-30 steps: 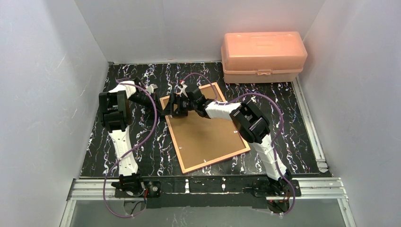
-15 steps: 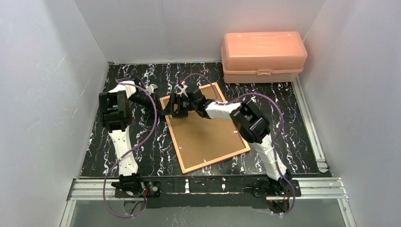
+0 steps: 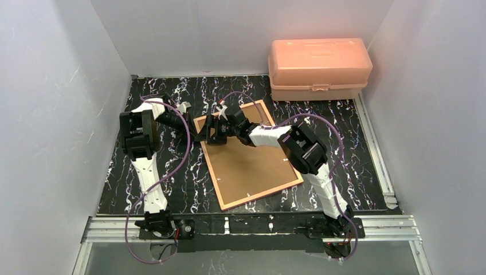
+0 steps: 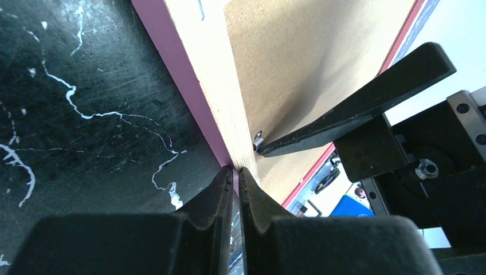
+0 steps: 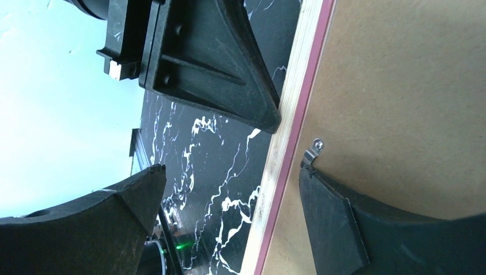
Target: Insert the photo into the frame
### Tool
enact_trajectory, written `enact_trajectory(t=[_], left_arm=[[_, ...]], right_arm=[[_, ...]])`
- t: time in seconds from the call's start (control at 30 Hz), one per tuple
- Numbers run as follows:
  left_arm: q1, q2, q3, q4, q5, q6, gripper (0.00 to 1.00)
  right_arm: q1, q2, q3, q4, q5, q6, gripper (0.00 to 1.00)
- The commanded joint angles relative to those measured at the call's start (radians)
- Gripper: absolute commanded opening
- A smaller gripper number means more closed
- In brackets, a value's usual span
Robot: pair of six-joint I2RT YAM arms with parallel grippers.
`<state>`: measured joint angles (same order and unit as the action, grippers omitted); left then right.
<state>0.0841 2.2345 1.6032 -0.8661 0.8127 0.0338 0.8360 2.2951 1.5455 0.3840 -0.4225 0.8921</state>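
One small shift over the last second: right hand (image 5: 232,172) edged a little away from the far left corner of the frame (image 4: 200,69), released and spread wide across the rim, one fingertip (image 5: 321,189) now right against the small metal clip (image 5: 312,150) on the brown backing board (image 3: 252,163). No change at the left hand (image 4: 236,172), clenched on the frame's left rim just beside that clip. No movement of the frame either, lying back-up on the bench (image 3: 355,160) with the board seated in it. No sight of the photo; impossible to tell whether it lies under the board. Probably lined up to turn the clip, whether to free or lock the board.
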Motion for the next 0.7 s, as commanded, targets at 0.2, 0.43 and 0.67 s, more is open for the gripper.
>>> enact_trajectory(t=[0.2, 0.43, 0.67], left_arm=[[-0.02, -0.016, -0.032, 0.015, -0.043, 0.03, 0.05], [-0.02, -0.023, -0.034, 0.015, -0.044, 0.034, 0.05], [-0.02, -0.026, -0.033, 0.015, -0.044, 0.026, 0.05]], right_arm=[[0.036, -0.027, -0.046, 0.027, 0.035, 0.022, 0.94], [0.013, -0.106, -0.083, -0.035, 0.052, -0.025, 0.95], [-0.016, -0.135, -0.098, -0.063, 0.07, -0.056, 0.95]])
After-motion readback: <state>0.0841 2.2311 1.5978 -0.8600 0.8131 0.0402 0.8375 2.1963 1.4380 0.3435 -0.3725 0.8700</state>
